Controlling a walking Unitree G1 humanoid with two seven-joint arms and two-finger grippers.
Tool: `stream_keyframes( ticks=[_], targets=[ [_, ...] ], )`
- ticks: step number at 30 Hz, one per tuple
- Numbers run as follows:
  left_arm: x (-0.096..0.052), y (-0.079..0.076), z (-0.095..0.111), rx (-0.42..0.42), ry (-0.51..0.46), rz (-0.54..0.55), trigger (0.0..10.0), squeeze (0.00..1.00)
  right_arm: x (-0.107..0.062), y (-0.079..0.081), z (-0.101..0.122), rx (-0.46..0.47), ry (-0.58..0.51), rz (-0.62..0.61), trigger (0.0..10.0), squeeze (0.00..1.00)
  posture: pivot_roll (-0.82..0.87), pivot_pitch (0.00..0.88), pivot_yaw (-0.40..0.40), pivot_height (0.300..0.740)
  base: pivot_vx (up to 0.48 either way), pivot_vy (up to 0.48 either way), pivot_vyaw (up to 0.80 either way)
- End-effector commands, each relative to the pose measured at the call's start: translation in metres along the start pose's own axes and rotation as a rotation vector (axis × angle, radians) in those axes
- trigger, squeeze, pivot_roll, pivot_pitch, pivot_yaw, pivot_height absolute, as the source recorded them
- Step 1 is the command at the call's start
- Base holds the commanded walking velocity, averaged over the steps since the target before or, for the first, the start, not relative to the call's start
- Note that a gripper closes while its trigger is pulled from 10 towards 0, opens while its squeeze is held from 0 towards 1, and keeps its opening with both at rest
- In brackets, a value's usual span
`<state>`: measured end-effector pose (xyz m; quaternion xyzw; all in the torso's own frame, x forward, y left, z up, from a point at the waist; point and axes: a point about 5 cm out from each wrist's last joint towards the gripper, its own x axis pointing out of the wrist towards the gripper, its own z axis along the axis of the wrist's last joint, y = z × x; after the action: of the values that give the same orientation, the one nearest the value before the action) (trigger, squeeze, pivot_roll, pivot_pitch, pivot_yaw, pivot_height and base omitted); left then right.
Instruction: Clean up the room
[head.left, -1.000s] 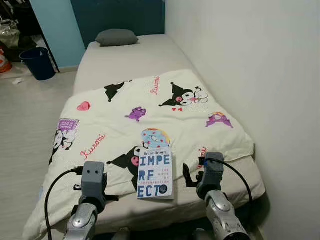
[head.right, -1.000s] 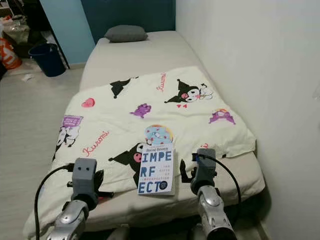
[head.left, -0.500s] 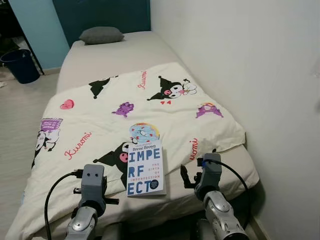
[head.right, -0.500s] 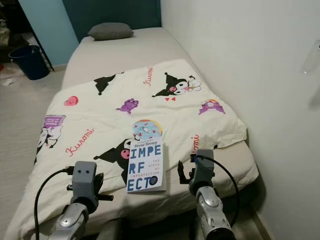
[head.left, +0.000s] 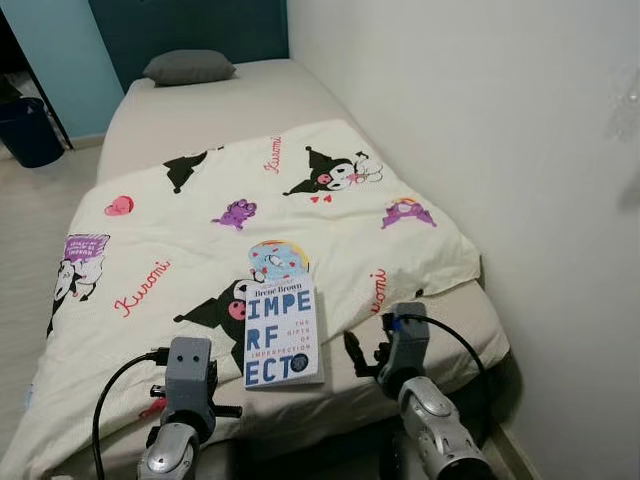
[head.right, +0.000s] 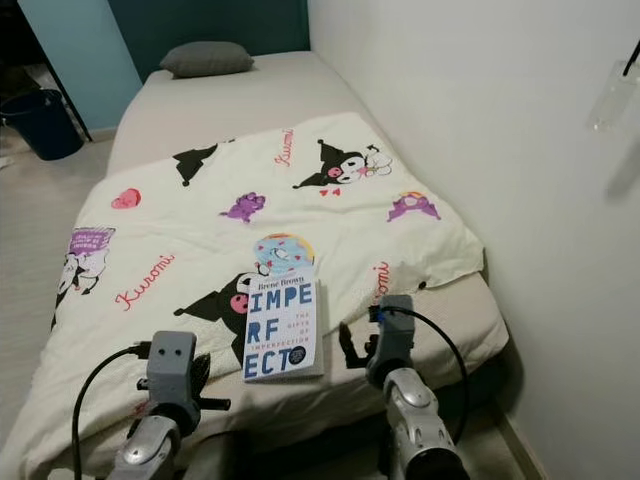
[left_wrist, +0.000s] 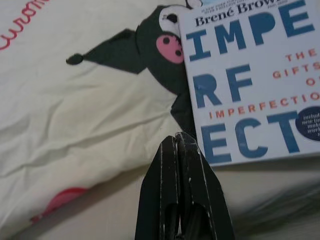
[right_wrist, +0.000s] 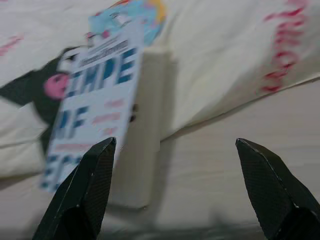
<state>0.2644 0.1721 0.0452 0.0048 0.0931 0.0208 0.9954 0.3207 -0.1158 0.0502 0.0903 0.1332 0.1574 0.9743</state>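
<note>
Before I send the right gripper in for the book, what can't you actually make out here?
- Book: right wrist view is blurred, so its cover text and edge there are unreadable.
- Blue bin: cut off by the eye view's left edge; contents hidden.
- Left gripper: its wrist view shows the fingertips only.
- Object on the wall: too washed out to identify.

Glossy paper book (head.left: 283, 334); soft, creased printed cloth blanket (head.left: 180, 250); matt beige mattress (head.left: 220, 110)

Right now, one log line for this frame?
book flat on blanket | right gripper open beside it | left gripper shut, empty
</note>
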Motion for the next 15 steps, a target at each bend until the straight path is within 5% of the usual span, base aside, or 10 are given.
stream_keyframes(
  ticks=[1, 9, 10, 11, 15],
  targets=[
    [-0.004, 0.006, -0.002, -0.005, 0.0, 0.025, 10.0, 0.0, 0.002, 0.008, -0.005, 0.027, 0.039, 0.051, 10.0, 0.0, 0.03, 0.17, 0.005, 0.568, 0.0, 0.0, 0.0],
    [-0.004, 0.012, -0.004, -0.083, 0.007, 0.047, 10.0, 0.0, 0.011, 0.016, 0.006, 0.03, 0.033, 0.103, 10.0, 0.0, 0.03, 0.185, -0.011, 0.568, 0.0, 0.0, 0.0],
    [-0.003, 0.015, -0.005, -0.118, 0.01, 0.062, 10.0, 0.28, 0.011, 0.016, 0.007, 0.022, 0.029, 0.105, 10.0, 0.0, 0.03, 0.188, -0.014, 0.568, 0.0, 0.0, 0.0],
    [-0.001, 0.018, -0.006, -0.159, 0.014, 0.07, 10.0, 1.0, 0.011, 0.016, 0.008, 0.016, 0.027, 0.104, 10.0, 0.0, 0.02, 0.192, -0.014, 0.568, 0.0, 0.0, 0.0],
    [0.004, 0.026, -0.005, -0.232, 0.026, 0.096, 10.0, 1.0, 0.011, 0.016, 0.011, 0.007, 0.011, 0.099, 10.0, 0.0, 0.02, 0.204, -0.02, 0.568, 0.0, 0.0, 0.0]
  ],
)
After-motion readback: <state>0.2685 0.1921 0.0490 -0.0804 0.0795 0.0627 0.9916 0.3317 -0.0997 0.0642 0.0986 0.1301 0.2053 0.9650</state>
